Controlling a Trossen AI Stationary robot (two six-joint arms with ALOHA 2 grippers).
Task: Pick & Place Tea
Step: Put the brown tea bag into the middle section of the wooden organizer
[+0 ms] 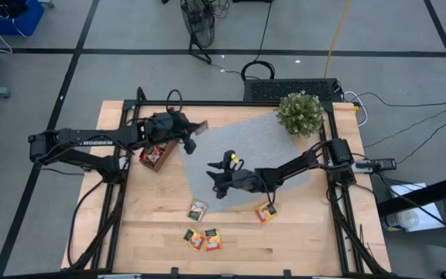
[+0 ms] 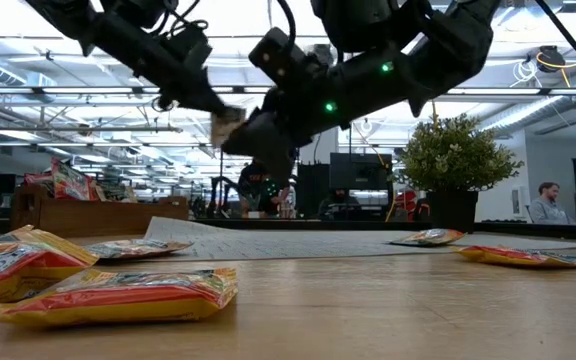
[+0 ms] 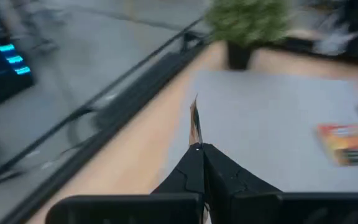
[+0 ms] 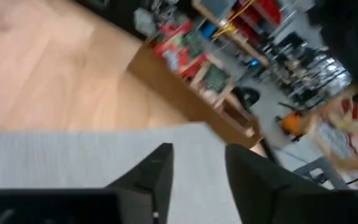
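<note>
My left gripper (image 1: 190,139) hovers over the far left corner of the grey mat (image 1: 273,143), shut on one tea sachet (image 3: 194,121), which also shows in the low view (image 2: 226,125). My right gripper (image 4: 197,174) stands open above the mat's middle (image 1: 217,180), with nothing between its fingers. The wooden tray (image 1: 155,155) with sachets in it sits under the left arm. Loose tea sachets lie flat on the table: one (image 1: 197,210), one (image 1: 265,211) and a pair (image 1: 204,239) near the front edge. Another sachet (image 3: 347,143) lies on the mat. My left gripper pinches the sachet by one edge (image 3: 196,142) between its two shut fingers. The fingers come from the table's left, nearly level and slanting slightly down. The sachet stands on edge beyond the fingertips, lifted clear of the mat and the tray.
A potted plant (image 1: 300,112) stands at the mat's far right corner. The table's black frame rails (image 1: 339,201) run along its edges. Bare wood (image 1: 308,240) lies near the front right. A person sits in the room beyond the table (image 2: 546,203).
</note>
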